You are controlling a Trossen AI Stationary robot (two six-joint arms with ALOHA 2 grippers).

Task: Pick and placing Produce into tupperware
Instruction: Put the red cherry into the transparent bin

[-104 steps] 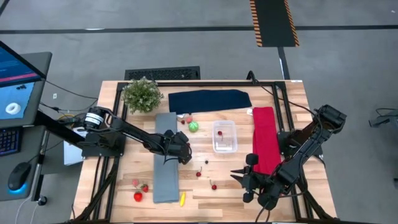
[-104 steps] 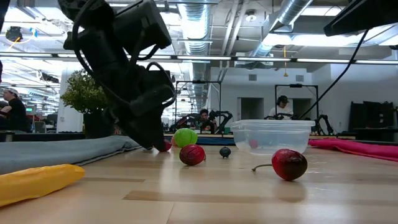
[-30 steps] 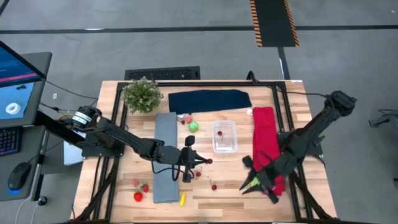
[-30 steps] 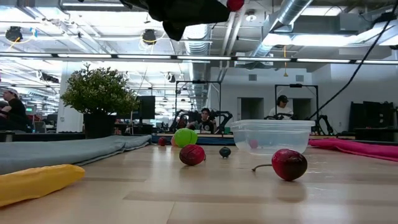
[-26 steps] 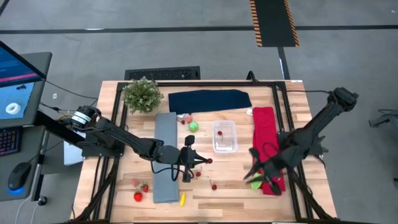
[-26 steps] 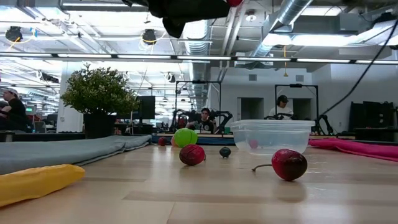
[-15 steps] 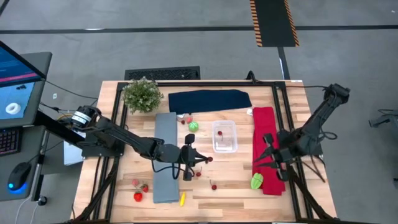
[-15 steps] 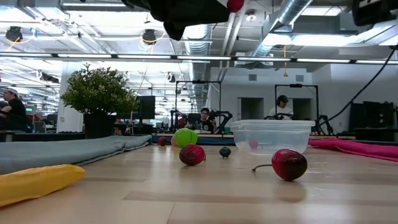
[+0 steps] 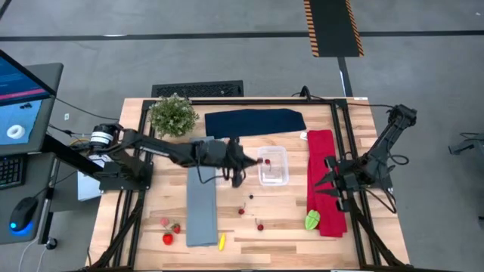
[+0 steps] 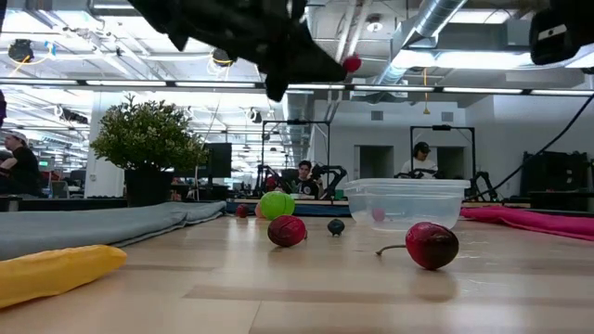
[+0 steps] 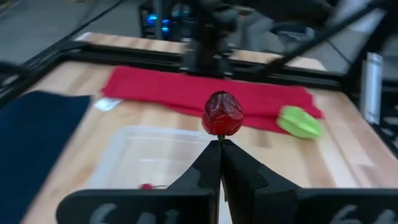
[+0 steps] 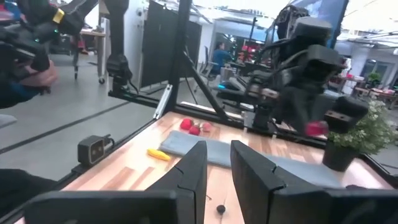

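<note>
My left gripper (image 9: 255, 160) is shut on a dark red cherry (image 11: 222, 114) and hangs in the air at the left rim of the clear tupperware (image 9: 284, 168), seen from the wrist as the tupperware (image 11: 134, 152) just below. The cherry (image 10: 351, 63) shows high above the table in the low view. My right gripper (image 9: 321, 183) stands open over the red cloth (image 9: 321, 151), nothing between its fingers (image 12: 193, 168). A lime-green piece (image 9: 312, 221) lies on that cloth's near end. Two cherries (image 9: 259, 225), strawberries (image 9: 168, 238) and a yellow piece (image 9: 221, 242) rest on the table. My left gripper pinches the cherry's thin stem (image 11: 219, 139) between its two fingertips. The fingers reach roughly level from the table's left side. The cherry sticks out just beyond the tips, lifted clear of table and tupperware.
A grey cloth (image 9: 200, 215) lies left of centre, a navy cloth (image 9: 255, 121) along the far edge, a potted plant (image 9: 172, 115) at the far left. A green ball (image 10: 276, 204) sits near the grey cloth's far end. People show in the room behind.
My left gripper has carried the cherry from above the table's middle toward the far edge and the right, up to the tupperware, still shut on it. My right gripper has drawn back from the near end of the red cloth toward the far edge, leaving the lime-green piece lying there.
</note>
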